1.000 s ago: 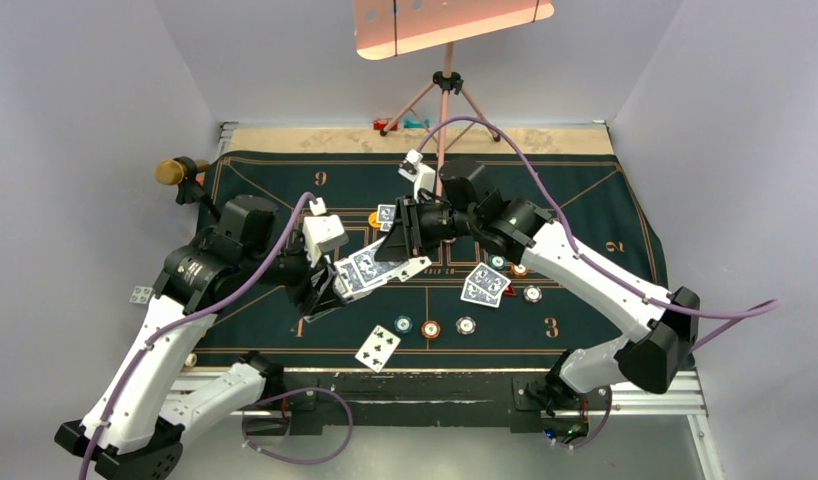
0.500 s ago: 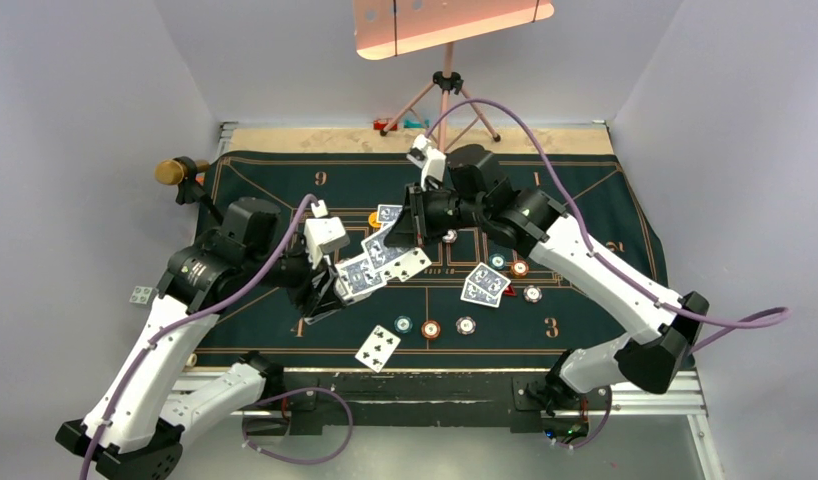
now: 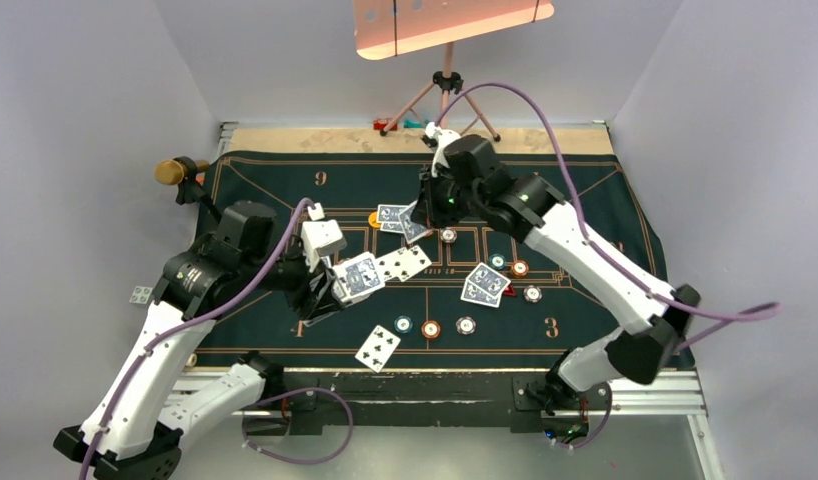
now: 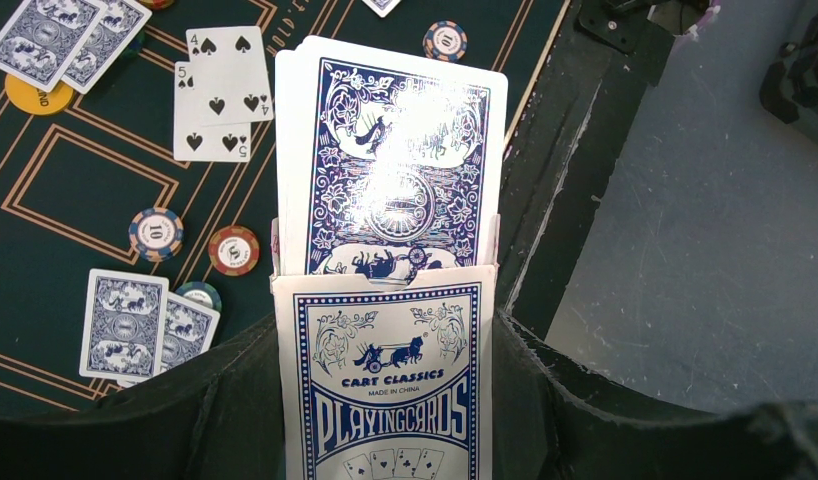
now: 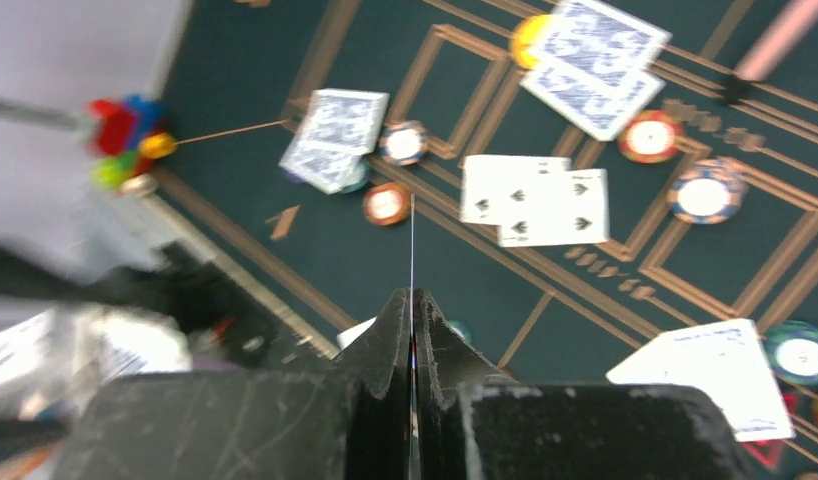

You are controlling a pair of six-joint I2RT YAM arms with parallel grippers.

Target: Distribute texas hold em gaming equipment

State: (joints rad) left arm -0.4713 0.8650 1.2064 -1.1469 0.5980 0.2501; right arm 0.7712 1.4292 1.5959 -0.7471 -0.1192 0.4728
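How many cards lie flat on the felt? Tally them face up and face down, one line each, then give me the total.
Face-up cards: 3
Face-down cards: 6
Total: 9

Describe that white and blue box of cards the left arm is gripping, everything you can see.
It is a white cardboard box printed in dark blue: a patterned border, a chariot drawing, and the words Cart Classics, Made in China, Playing Cards. Its top is open and a stack of blue-backed cards sticks well out, the front one glaring under the light. The left gripper clamps it, black fingers pressed to both sides, above the dark green felt mat.
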